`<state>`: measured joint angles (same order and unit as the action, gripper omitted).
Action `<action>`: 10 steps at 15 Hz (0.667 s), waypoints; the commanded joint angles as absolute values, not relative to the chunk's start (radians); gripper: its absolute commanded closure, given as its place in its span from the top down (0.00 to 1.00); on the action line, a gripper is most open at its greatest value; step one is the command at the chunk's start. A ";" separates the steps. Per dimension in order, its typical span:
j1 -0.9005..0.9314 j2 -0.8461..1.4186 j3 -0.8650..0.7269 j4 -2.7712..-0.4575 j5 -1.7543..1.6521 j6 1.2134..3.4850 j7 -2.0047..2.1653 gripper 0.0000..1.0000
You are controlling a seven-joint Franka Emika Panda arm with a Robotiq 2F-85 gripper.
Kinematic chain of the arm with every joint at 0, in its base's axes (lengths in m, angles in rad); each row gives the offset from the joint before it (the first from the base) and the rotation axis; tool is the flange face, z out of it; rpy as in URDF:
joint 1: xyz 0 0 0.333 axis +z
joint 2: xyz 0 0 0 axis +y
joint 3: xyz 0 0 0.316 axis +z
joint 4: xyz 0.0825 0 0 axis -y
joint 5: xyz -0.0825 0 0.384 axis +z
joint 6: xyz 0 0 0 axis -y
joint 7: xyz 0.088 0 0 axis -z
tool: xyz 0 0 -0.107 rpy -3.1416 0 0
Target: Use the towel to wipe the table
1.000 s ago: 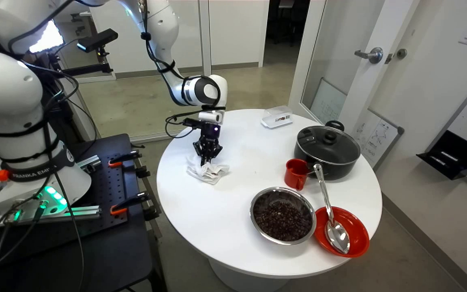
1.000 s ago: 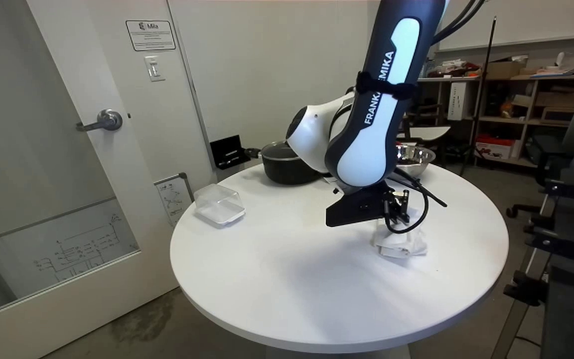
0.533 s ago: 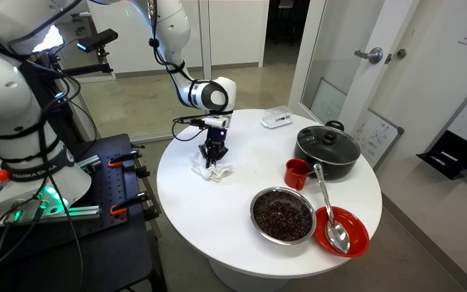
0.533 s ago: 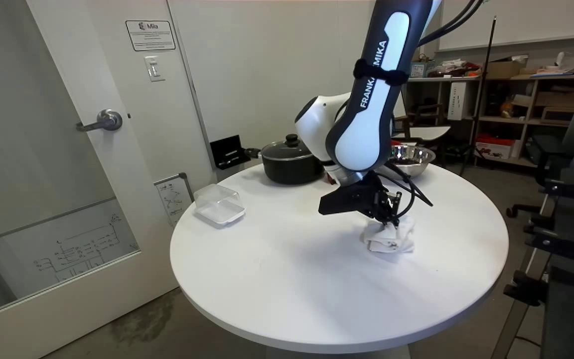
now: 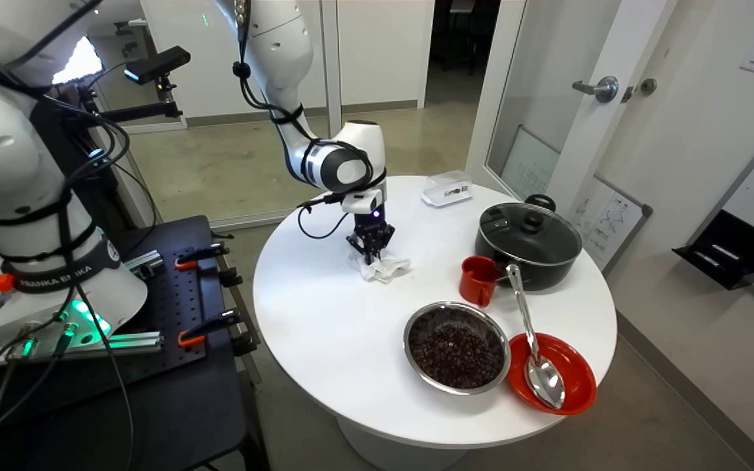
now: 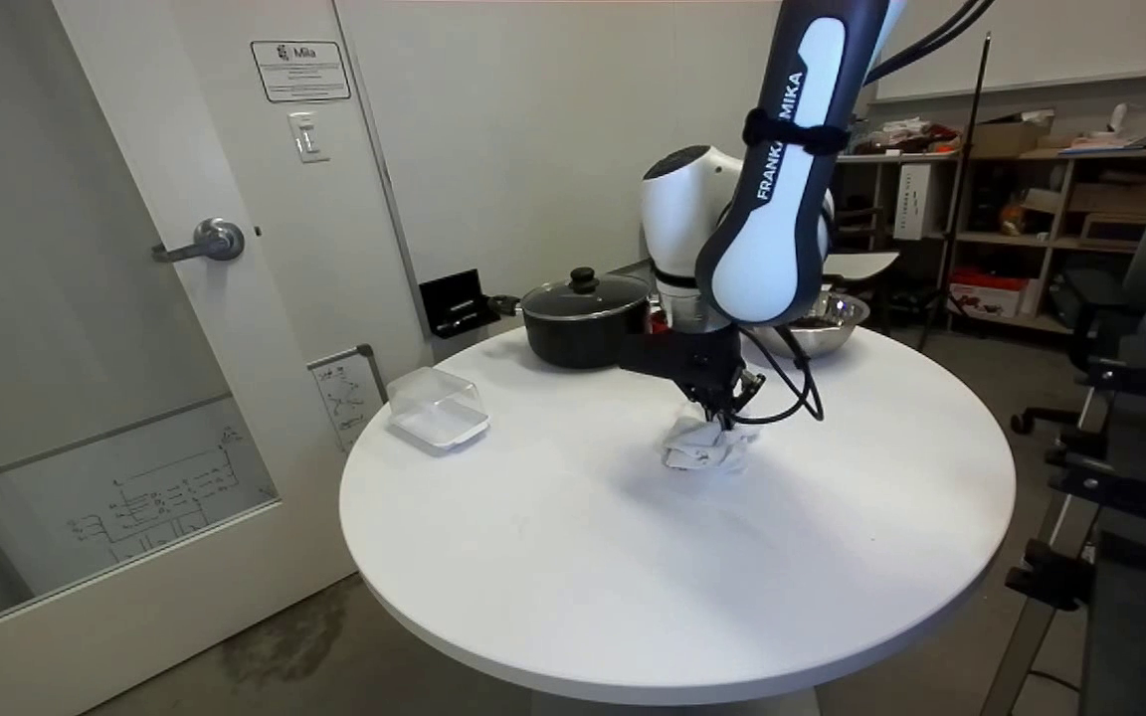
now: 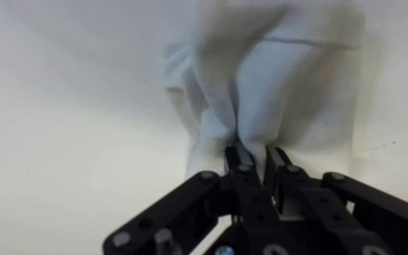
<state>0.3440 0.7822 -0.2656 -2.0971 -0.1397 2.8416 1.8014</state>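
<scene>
In the lower middle of the wrist view, a fold of the towel is pinched between the fingers of the gripper, which are brought close together on it. The rest of the towel is spread in loose creases up through the middle and upper right of that view. To its right, a small dark speck is seen on the table; whether it can be wiped off cannot be told.

Compared with half a second ago, the towel has been carried rightward, to about the middle of an exterior view. Where the arm is seen at upper right, the same shift is shown as a slide to the left and slightly up. As the fold is kept in the grip, a wiping stroke is judged to be under way; how firmly the towel is pressed down cannot be told.

Farther right in the frame, a red mug is placed near the towel, with a lidded pot behind it and a steel bowl lower down. If the stroke is continued that way, the mug is likely to be met first, so a turn short of it is called for.
</scene>
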 commanded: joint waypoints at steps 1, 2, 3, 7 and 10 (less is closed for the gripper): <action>0.329 0.819 -0.268 -2.129 -0.083 3.093 1.777 0.03; 0.333 0.830 -0.275 -2.126 -0.060 3.099 1.763 0.03; 0.355 0.846 -0.300 -2.121 -0.039 3.102 1.762 0.03; 0.440 0.825 -0.390 -2.130 0.018 2.862 1.795 0.03; 0.472 0.799 -0.430 -2.130 -0.028 2.671 1.834 0.03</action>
